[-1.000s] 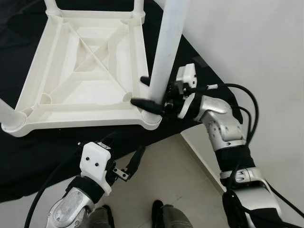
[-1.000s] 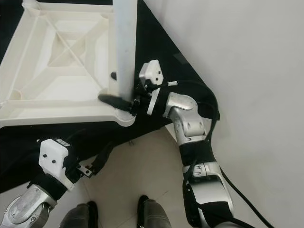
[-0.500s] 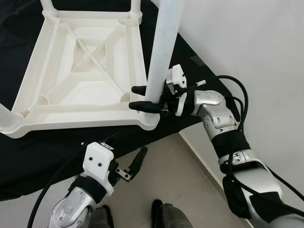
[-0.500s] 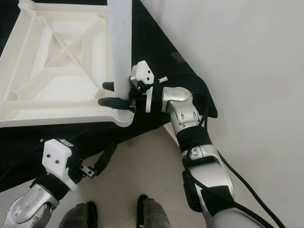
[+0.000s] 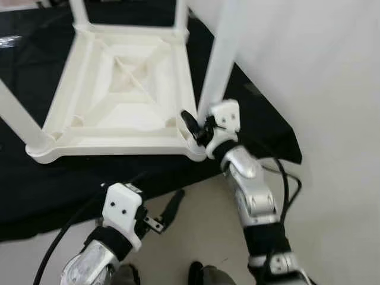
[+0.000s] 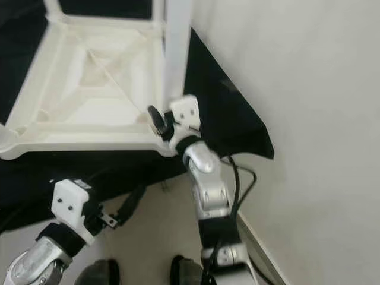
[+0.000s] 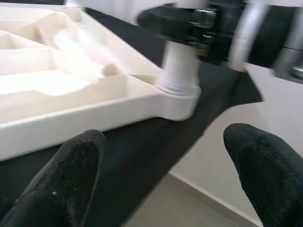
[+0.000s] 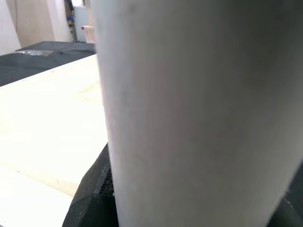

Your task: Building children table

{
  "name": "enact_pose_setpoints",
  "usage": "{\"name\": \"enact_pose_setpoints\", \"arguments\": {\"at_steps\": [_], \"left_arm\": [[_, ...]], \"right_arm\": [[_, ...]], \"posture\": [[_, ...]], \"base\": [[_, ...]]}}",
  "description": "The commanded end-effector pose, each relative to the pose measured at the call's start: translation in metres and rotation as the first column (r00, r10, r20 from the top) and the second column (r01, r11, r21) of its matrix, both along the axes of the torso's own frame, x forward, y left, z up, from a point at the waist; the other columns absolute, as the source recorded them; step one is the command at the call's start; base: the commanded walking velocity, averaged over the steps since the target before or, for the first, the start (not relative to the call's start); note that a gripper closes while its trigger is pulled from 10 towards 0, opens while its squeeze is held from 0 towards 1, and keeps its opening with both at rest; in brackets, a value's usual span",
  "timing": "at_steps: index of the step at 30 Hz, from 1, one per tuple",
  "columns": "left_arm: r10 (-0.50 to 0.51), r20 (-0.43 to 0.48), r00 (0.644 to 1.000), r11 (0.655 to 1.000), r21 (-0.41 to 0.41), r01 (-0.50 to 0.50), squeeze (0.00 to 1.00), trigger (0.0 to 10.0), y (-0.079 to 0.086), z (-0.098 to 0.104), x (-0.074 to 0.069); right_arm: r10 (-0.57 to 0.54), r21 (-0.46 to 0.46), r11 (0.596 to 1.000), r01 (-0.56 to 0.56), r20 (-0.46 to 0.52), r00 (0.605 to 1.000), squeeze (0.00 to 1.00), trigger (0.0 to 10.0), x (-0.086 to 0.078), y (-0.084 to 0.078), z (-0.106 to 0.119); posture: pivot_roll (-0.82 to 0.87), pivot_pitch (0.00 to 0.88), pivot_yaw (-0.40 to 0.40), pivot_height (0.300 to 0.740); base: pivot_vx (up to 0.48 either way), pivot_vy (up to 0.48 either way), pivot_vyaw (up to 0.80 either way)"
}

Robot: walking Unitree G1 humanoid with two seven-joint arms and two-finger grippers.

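White plastic leg going into the corner of an upturned table

White plastic is all this little table (image 5: 119, 89) is made of: it lies upside down on a black cloth (image 5: 35, 184), its ribbed underside facing up, with legs already standing at its other corners. At the corner nearest the pale wall, the right gripper (image 5: 196, 126) is clamped round the base of another leg (image 5: 222, 56), just above the socket the leg stands in. The right wrist view is almost all pale leg, with a black finger (image 8: 97, 189) pressed against its side, so I take the grip as closed on it.

The left gripper (image 5: 166, 209) hangs over the tiled floor just off the cloth's near edge, below that same corner. Its two fingers (image 7: 61, 175) are spread wide and hold nothing.

Judging by the look of it, the table should be light and fairly stiff, the smooth tube of the leg a bit slippery. Low down near the socket seems the right place to hold, since pushing from higher up would lever the leg sideways. The tabletop could slide on the cloth when pressed, so the free gripper might steady the rim (image 5: 113, 148) beside that corner. Whether the leg is fully seated I cannot tell; the joint is partly hidden behind the gripper.
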State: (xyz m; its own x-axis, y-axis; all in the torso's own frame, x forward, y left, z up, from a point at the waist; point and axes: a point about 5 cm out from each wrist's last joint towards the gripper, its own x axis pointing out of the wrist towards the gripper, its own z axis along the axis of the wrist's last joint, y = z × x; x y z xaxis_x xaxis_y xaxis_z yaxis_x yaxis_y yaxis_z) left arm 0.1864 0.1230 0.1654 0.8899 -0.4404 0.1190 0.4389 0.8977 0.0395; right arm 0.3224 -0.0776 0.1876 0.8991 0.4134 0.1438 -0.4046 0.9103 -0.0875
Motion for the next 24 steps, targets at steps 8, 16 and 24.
{"name": "enact_pose_setpoints", "arguments": {"at_steps": [8,16,24], "left_arm": [[0.001,-0.009,1.0,1.0,-0.004,-0.001,0.0,10.0,0.0,-0.001,0.004],[-0.011,-0.007,1.0,1.0,-0.008,0.011,0.0,10.0,-0.003,-0.001,0.005],[-0.008,-0.005,1.0,1.0,-0.011,0.008,0.0,10.0,-0.004,-0.001,0.005]], "right_arm": [[0.235,-0.079,0.966,-0.244,-0.116,0.965,0.06,10.0,0.0,0.044,-0.021],[0.639,-0.052,0.768,-0.639,-0.02,0.769,0.0,10.0,0.003,0.047,0.016],[0.883,-0.209,0.452,-0.867,-0.034,0.468,0.0,10.0,0.01,0.034,0.046]], "posture": [[0.1,0.24,-0.131,0.74],[0.09,0.238,-0.131,0.74],[0.1,0.24,-0.137,0.74]], "base": [[0.0,0.0,0.0],[0.0,0.0,0.0],[0.0,0.0,0.0]]}}
